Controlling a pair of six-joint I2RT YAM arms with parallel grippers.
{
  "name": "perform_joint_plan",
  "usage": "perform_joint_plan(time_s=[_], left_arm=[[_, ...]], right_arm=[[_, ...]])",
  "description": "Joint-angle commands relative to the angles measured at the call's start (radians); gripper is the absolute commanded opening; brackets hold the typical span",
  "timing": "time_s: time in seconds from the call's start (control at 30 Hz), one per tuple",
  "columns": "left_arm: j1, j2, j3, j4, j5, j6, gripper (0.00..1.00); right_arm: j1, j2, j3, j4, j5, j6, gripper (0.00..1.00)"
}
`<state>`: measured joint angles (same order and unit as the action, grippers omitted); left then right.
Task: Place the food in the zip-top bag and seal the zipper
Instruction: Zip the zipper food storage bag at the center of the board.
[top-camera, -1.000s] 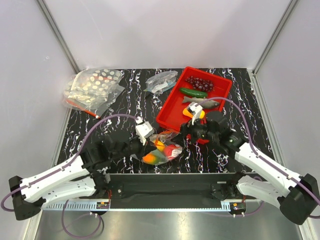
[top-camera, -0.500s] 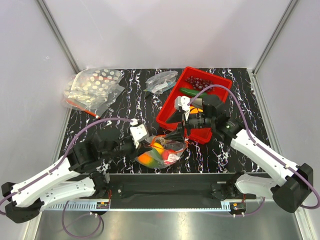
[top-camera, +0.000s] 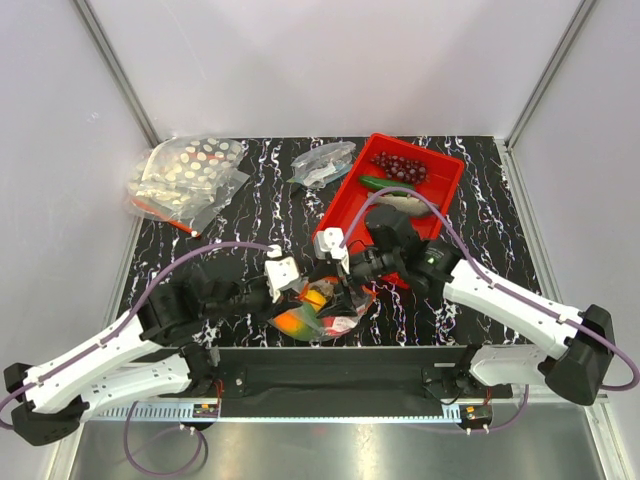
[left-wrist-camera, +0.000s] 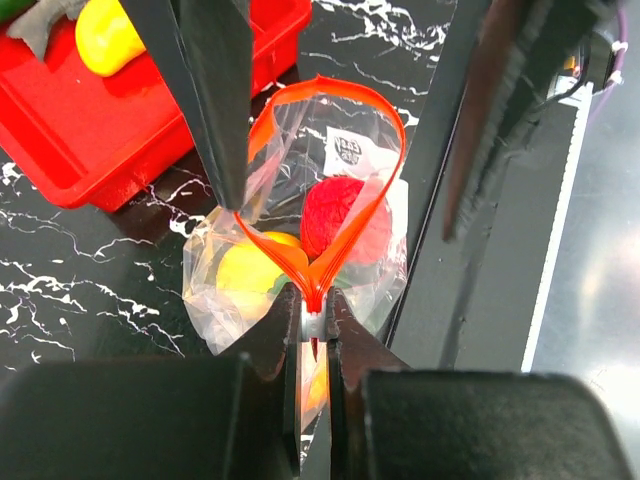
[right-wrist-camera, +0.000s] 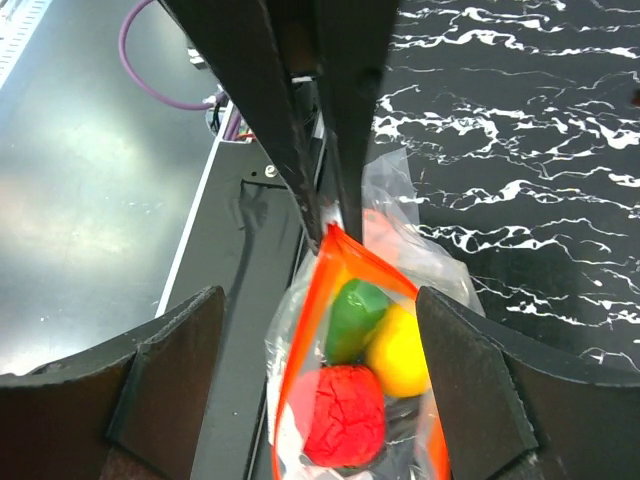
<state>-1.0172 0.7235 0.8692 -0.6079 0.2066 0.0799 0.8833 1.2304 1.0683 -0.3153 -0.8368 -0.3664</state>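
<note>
Pinching one end of the orange zipper (left-wrist-camera: 372, 100), the left gripper (left-wrist-camera: 313, 320) is clamped narrow on it, keeping the clear bag (left-wrist-camera: 345, 150) looped open on the bench (top-camera: 250, 200) just beside the red tray (top-camera: 347, 215). The right gripper (right-wrist-camera: 320, 300) hangs wide over the mouth with nothing between its fingers. Inside the bag are one red piece (right-wrist-camera: 340, 415), one lemon (right-wrist-camera: 400, 350) and one green piece (right-wrist-camera: 352, 315). The tray holds one grape bunch (top-camera: 398, 165), one cucumber (top-camera: 383, 183), one fish (top-camera: 405, 200) and one more lemon (left-wrist-camera: 108, 35).
</note>
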Motion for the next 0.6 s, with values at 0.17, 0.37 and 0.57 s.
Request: perform_joint_plan(time_s=[0.17, 0.37, 0.57], left_arm=[[0.003, 0.008, 0.062, 0.008, 0.028, 0.023, 0.00], [0.005, 0.020, 0.071, 0.005, 0.022, 0.017, 0.00], [0.005, 0.031, 0.089, -0.007, 0.001, 0.009, 0.00]], right_arm=[[0.037, 0.044, 0.050, 0.024, 0.139, -0.022, 0.83], [0.046, 0.069, 0.029, 0.065, 0.136, 0.006, 0.85], [0.059, 0.066, -0.018, 0.143, 0.156, 0.040, 0.74]])
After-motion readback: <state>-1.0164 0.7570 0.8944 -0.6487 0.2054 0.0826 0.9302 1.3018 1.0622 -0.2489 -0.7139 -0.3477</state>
